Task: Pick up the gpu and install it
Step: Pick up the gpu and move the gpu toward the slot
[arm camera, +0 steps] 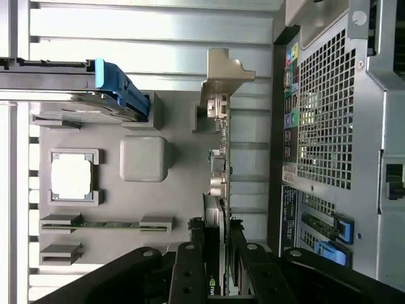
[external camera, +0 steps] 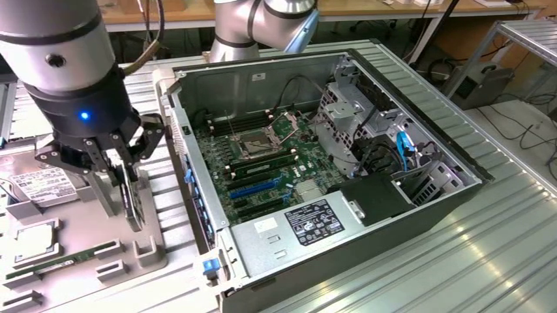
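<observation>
Exterior view, arm: a thick grey column drops in at the exterior view's left, wrist upright, with a small blue light glowing on its side
Exterior view, gripper (external camera: 117, 176): pointed straight down over the grey holder tray (external camera: 150, 261), just beside the open computer case (external camera: 261, 72)
Exterior view, gpu (external camera: 132, 199): held on edge above the tray right under the gripper, its black side showing
Exterior view, neighbours: the hard drive (external camera: 44, 186), processor (external camera: 30, 238) and memory stick (external camera: 61, 261) lie further to the exterior view's left
Wrist view, fingers (arm camera: 190, 272): one on each side of the card's upper edge, pressed against it, so the gripper (arm camera: 217, 272) is pinching the gpu (arm camera: 218, 190)
Wrist view, bracket (arm camera: 224, 76): silver, at the card's far end from the fingers, near the case's perforated rear panel (arm camera: 326, 126)
Wrist view, tray (arm camera: 183, 183): the processor (arm camera: 71, 176) and memory stick (arm camera: 104, 223) sit in their own pockets, well apart from the card
</observation>
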